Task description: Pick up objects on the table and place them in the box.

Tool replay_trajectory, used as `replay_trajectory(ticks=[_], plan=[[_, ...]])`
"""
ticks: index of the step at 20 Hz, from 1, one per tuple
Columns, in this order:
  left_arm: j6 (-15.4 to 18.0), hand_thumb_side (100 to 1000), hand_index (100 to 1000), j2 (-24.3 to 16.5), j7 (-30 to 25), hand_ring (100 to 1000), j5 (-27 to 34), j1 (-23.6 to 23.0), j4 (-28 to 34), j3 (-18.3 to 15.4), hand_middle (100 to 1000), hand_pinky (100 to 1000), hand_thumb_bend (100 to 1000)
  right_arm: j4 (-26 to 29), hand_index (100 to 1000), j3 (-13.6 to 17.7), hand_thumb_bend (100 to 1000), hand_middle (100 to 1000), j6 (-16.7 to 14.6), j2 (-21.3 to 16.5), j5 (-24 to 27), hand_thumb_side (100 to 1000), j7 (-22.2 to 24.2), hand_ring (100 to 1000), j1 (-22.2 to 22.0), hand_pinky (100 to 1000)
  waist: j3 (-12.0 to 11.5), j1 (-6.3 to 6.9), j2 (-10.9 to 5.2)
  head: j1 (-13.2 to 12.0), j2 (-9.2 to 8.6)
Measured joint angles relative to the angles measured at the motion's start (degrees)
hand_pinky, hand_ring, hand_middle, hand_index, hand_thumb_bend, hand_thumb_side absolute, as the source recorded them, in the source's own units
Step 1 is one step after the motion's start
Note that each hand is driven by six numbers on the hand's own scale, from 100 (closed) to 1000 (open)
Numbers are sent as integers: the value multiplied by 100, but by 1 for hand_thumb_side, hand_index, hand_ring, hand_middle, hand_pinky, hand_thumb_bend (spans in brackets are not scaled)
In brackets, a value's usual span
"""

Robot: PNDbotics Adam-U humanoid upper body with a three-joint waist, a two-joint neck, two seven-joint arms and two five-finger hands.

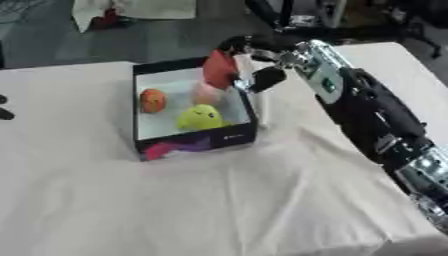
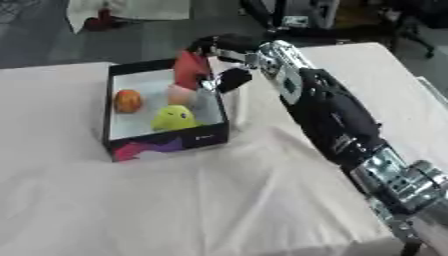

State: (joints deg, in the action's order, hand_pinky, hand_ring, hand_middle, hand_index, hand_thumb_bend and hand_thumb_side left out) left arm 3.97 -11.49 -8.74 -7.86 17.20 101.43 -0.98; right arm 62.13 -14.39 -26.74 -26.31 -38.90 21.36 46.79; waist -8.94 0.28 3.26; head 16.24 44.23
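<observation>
A cream cloth is covering the table, lying in soft folds and wrinkles that are running from the box toward the near edge. Beyond the far edge, a grey floor is showing, with a pale sheet lying on it and a small red thing sitting at its edge. Dark stands or legs are standing further back, too blurred to make out.

The box is sitting on the cloth left of centre, dark-walled with a white inside and a pink and purple patch on its near wall. Inside it, an orange ball is lying by the left wall, a yellow toy is lying near the front, and a pale pink thing is lying just behind the toy.

The right arm is reaching in from the lower right, stretching across the cloth to the box's far right corner. The right hand is hanging over that corner with its fingers and thumb spread apart beside a red object, which is pointing down into the box above the pink thing; whether it is touching anything below cannot be told.

At the left edge of the left eye view, a small dark shape is showing over the cloth.
</observation>
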Motion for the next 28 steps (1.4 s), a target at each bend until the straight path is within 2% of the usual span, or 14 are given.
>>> replay_trajectory(ticks=[3, 6, 7, 8, 9, 10, 15, 21, 25, 28], plan=[[0, 876, 797, 0, 0, 522, 0, -5, 0, 0, 559, 648, 100, 263, 992, -36, 100, 992, -18, -33, 276, 765, 64, 891, -66, 906, 32, -5, 0, -22, 0], [0, 875, 797, 0, 1, 522, 0, -10, 0, 0, 559, 648, 100, 492, 994, -47, 100, 996, 34, -108, 453, 784, 173, 897, -111, 909, 42, -6, 0, -52, 0], [1, 875, 797, 0, 1, 522, 0, -10, 0, -1, 559, 648, 100, 533, 996, -47, 100, 1000, 58, -127, 485, 765, 209, 901, -127, 910, 44, -6, 0, -56, 0], [1, 875, 797, 0, 2, 522, 0, -10, 0, -1, 559, 648, 100, 562, 1000, -48, 100, 1000, 81, -135, 493, 665, 246, 907, -146, 912, 46, -6, 0, -57, 0], [0, 875, 797, -1, 2, 522, 0, -10, 0, -1, 559, 648, 100, 574, 1000, -53, 100, 1000, 93, -140, 487, 290, 287, 917, -151, 917, 48, -6, 0, -57, 0], [0, 875, 797, -1, 3, 522, 0, -10, 0, -1, 559, 648, 100, 583, 1000, -73, 100, 1000, 93, -153, 440, 221, 339, 919, -152, 920, 49, -6, 0, -57, 0], [-4, 875, 797, -1, 7, 522, 0, -10, 0, -1, 559, 648, 100, 585, 1000, -126, 100, 1000, -79, -166, 85, 227, 651, 924, -202, 928, 50, -6, 0, -57, 0], [-6, 876, 797, -1, 9, 522, 0, -10, 0, -1, 558, 648, 100, 590, 1000, -116, 100, 1000, -205, -166, 68, 213, 785, 915, -229, 931, 54, -6, 0, -65, 0], [-5, 876, 797, -3, 14, 522, 0, -22, 0, -4, 558, 647, 100, 823, 1000, -17, 100, 981, -173, -237, 378, 198, 705, 888, -351, 929, 108, -14, 0, -126, 0], [-2, 878, 796, -7, 28, 522, 0, -57, 0, -19, 558, 648, 100, 1348, 995, 176, 100, 939, -21, -465, 980, 222, 483, 849, -723, 928, 176, -49, 0, -211, 0]])
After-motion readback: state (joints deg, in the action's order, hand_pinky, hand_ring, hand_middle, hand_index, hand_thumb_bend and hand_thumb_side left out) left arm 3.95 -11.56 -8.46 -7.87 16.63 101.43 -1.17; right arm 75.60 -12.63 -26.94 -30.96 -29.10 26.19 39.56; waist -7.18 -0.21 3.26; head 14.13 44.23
